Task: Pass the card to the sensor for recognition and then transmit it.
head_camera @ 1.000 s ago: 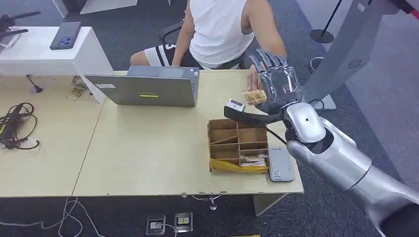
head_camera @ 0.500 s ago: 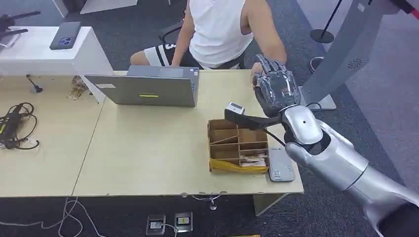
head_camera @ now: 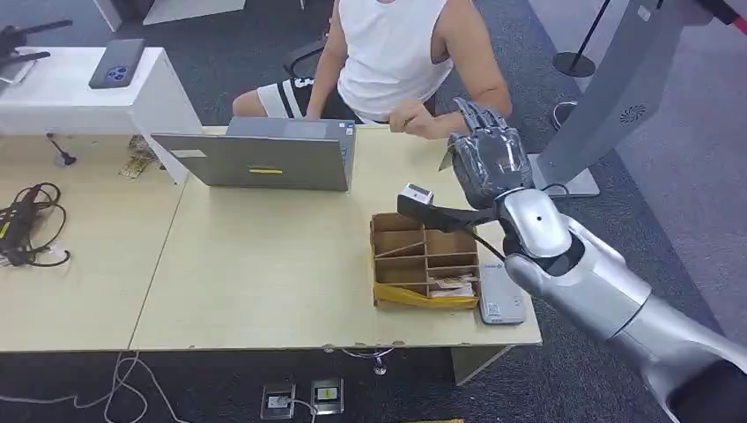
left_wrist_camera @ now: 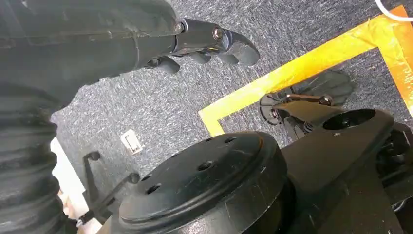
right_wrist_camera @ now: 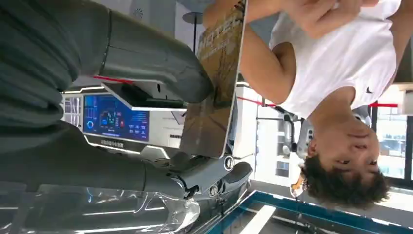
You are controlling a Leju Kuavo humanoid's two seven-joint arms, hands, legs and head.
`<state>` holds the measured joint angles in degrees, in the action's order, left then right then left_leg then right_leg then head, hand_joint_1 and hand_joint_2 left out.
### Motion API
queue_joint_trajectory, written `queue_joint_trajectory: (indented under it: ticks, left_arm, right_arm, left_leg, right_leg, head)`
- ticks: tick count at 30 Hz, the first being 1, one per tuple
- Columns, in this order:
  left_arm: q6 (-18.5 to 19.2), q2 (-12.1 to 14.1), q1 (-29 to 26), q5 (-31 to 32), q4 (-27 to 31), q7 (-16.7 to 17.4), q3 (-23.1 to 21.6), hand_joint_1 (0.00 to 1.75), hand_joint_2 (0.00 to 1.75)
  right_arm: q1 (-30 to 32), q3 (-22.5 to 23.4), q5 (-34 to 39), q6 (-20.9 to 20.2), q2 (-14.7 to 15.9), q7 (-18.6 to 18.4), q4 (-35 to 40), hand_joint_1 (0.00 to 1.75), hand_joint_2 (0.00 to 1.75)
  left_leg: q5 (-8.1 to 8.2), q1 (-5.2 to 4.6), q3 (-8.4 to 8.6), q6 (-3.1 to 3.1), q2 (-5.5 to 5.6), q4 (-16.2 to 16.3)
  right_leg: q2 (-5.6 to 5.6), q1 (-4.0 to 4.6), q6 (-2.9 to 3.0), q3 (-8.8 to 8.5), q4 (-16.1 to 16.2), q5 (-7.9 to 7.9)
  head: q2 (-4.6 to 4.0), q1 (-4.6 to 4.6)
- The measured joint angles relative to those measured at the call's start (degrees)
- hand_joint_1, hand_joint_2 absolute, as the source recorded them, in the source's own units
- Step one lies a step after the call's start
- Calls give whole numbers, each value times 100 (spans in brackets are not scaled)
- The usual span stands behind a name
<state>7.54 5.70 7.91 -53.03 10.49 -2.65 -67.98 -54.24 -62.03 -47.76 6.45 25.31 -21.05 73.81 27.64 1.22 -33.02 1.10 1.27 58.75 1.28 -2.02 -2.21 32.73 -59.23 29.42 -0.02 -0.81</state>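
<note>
Above the far right part of the wooden table (head_camera: pixel 264 264), the right hand (head_camera: pixel 489 163) is raised with its fingers pointing up, toward a person (head_camera: pixel 388 53) in a white sleeveless shirt who sits behind the table. This hand holds the card (right_wrist_camera: pixel 214 83): from the right wrist camera the brown card is seen pinched between the thick grey thumb (right_wrist_camera: pixel 160 63) and the darker fingers (right_wrist_camera: pixel 214 175), and its printed face is seen by the camera. From the head camera a small corner of the card (head_camera: pixel 446 159) shows at the side of the palm. The person's hand (head_camera: pixel 407 119) is near the robot hand, but it does not touch the card.

Just below the raised hand, the right wrist camera with a light head sits on a black mount fixed to the robot's arm, over a cardboard organizer box (head_camera: pixel 425 260) with several compartments; some cards (head_camera: pixel 454 284) lie in its near compartment. A grey card reader (head_camera: pixel 500 295) lies flat just beside the box, on the table edge. A grey laptop (head_camera: pixel 260 159) stands open further left, in front of the person.

The left hand (left_wrist_camera: pixel 204 41) hangs over grey carpet with a yellow tape line (left_wrist_camera: pixel 292 73); its dark fingers are extended with nothing in them.
</note>
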Motion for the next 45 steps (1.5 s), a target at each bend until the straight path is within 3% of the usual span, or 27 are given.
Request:
queue_joint_trajectory:
  ticks: [15,22,28,32,38,45]
  left_arm:
    - [0,-2,0,-26,0,-2,0,0,175]
    - [0,-11,-1,-77,0,-2,0,0,175]
    - [0,-22,-14,-197,0,-2,2,0,175]
    - [0,-24,-30,-262,0,22,4,0,175]
    - [0,-22,-44,-284,0,61,7,0,175]
    - [0,-22,-49,-297,0,61,7,0,175]
  right_arm:
    - [1,0,17,61,-31,24,-63,175,175]
    - [197,125,466,508,13,-90,-74,175,175]
    - [917,735,1087,1384,424,-370,217,175,175]
    - [1994,1545,1406,1989,854,-516,612,175,175]
    - [3146,2571,1508,2188,1246,-402,1084,175,175]
    - [4032,3487,1333,2262,1333,-339,1522,175,175]
  left_leg:
    - [0,0,0,0,0,0]
    - [0,0,4,0,1,1]
    - [2,0,6,-2,5,2]
    - [3,1,2,-3,41,2]
    - [5,2,-1,-4,30,1]
    - [3,2,0,-2,30,0]
  right_leg:
    - [0,0,0,0,0,0]
    - [-1,0,0,1,2,0]
    - [-3,0,0,-3,15,0]
    - [-36,1,-1,-21,24,2]
    - [-31,1,-1,-14,25,2]
    - [-31,2,-1,-15,23,2]
  head:
    - [0,0]
    - [0,0]
    - [0,2]
    - [0,-2]
    - [0,0]
    - [0,2]
